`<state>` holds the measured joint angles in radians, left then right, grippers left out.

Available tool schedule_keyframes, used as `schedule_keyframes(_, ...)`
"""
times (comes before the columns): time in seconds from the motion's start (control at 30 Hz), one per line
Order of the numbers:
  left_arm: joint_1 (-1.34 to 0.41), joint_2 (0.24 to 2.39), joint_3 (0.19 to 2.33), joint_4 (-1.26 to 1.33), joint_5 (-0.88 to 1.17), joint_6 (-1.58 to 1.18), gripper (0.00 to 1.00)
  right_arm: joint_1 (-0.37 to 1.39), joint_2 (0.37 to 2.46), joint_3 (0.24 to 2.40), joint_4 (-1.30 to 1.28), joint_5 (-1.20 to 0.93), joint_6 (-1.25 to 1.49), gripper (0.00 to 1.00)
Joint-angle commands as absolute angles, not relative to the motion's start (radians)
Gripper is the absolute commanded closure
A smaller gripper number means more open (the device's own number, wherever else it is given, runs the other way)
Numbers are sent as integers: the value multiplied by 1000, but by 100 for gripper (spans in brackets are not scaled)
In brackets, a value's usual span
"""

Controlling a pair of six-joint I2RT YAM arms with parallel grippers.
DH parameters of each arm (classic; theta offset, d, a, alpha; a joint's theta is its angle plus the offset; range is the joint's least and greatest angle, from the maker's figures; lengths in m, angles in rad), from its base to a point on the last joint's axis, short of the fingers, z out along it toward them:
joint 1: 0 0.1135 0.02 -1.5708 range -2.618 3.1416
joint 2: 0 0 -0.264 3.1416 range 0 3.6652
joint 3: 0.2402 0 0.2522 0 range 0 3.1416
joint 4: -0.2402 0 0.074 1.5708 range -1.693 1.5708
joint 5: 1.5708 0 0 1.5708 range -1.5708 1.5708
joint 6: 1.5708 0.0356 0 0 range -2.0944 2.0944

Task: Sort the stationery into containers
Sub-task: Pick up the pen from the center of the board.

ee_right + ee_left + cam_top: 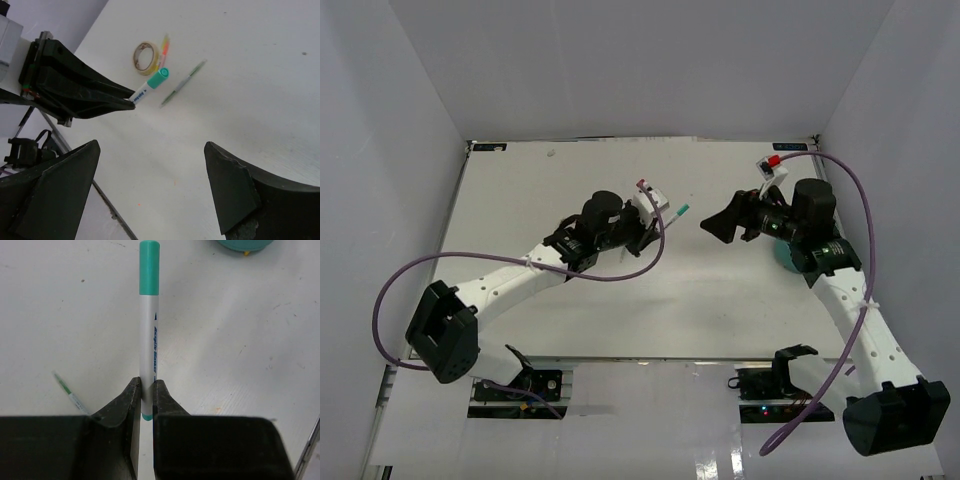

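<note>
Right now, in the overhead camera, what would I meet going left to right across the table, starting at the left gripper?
left gripper, shut on the marker → teal-capped marker → right gripper, open → teal organiser cup, mostly hidden under the right arm

Marker (149, 330) in left pincer (146, 385), cup (245, 244) beyond its tip, pencil (70, 394) to its left

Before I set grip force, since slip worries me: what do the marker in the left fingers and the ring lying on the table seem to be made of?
The marker: likely smooth plastic, with a satin silver-white barrel, printed blue lettering and a matte teal cap. The ring: seemingly a roll of cream paper tape, dull and thin-walled, though that is not certain.
</note>
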<state>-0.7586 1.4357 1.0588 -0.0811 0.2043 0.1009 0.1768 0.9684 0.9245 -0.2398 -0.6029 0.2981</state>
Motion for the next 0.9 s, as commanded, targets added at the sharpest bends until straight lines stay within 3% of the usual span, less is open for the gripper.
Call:
schedule_keyframes(0.0,-761,1358,983,46,304,219,100,265,1005,991,-187,-634,324,8)
schedule_keyframes(0.33,-769,1264,888,115,353,298,100,403,1149,1069,-167,-583,331,0)
schedule_keyframes(0.57,-770,1244,871,126,362,316,100,437,1198,1098,-147,-578,331,26)
schedule_keyframes(0.67,-770,1243,867,124,376,322,100,445,1206,1095,-135,-575,333,44)
schedule_keyframes(0.77,-770,1243,865,126,383,327,100,449,1206,1089,-126,-568,337,54)
schedule_keyframes(0.87,-770,1239,864,126,384,331,100,453,1207,1080,-126,-560,336,74)
